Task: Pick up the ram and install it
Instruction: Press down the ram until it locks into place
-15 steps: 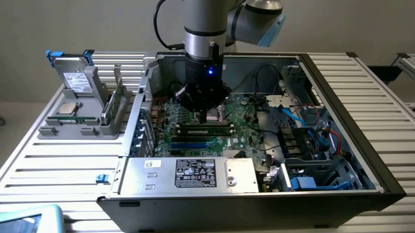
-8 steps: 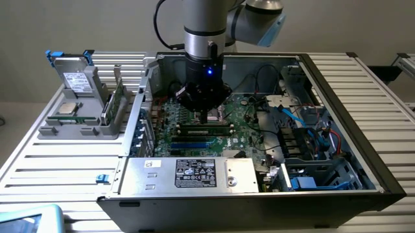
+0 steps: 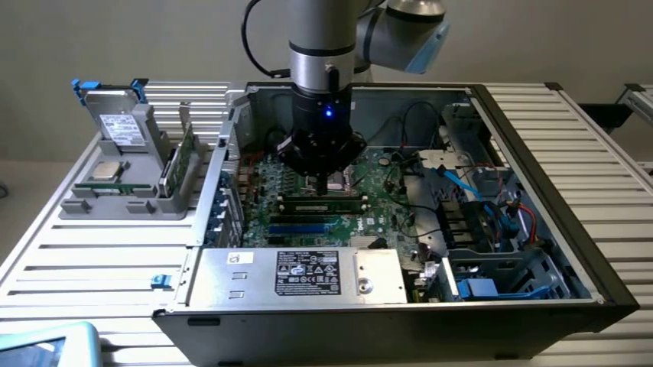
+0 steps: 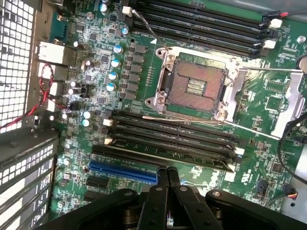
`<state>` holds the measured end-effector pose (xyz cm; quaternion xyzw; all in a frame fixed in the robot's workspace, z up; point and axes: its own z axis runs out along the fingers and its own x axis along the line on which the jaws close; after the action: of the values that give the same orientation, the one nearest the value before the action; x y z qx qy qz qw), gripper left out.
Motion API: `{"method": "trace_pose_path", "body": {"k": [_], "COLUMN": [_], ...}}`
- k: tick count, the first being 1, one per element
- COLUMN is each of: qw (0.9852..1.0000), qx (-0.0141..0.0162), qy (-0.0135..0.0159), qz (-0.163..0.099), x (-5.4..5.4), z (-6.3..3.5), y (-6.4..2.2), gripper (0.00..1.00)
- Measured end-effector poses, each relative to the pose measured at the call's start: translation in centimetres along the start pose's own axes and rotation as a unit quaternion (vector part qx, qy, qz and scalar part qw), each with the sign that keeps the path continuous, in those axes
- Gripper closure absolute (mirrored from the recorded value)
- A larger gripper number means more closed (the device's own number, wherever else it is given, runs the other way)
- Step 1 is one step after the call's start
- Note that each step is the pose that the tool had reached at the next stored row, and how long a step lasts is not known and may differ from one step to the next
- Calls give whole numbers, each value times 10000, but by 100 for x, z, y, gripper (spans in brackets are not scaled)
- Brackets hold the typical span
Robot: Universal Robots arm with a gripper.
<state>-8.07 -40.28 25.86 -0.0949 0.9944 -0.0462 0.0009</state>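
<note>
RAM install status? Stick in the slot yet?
Done: the ram already lies along a black memory slot beside the empty CPU socket, inside the open case. In hand: nothing; the gripper is right above the stick, fingers together. Left: whether it is fully latched can't be told.

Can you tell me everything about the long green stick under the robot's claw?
The ram stick is long, thin and green, with dark chips along its side. It stands on its edge in a black slot on the big green board, inside the open computer case. The gripper hangs just above its middle; I can't tell if they touch.
</note>
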Motion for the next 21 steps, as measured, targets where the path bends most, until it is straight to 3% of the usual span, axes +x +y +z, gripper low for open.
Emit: {"method": "trace_pose_path", "body": {"k": [7, 15, 19, 21], "qw": [9993, 9967, 9950, 9942], "qx": [8, 8, -16, -47], "qy": [-10, -1, -3, -13], "qz": [365, 809, 999, 1078], "x": [1, 0, 0, 0], "z": [-1, -1, -1, -1], "y": [-1, 0, 0, 0], "gripper": [89, 89, 89, 89]}}
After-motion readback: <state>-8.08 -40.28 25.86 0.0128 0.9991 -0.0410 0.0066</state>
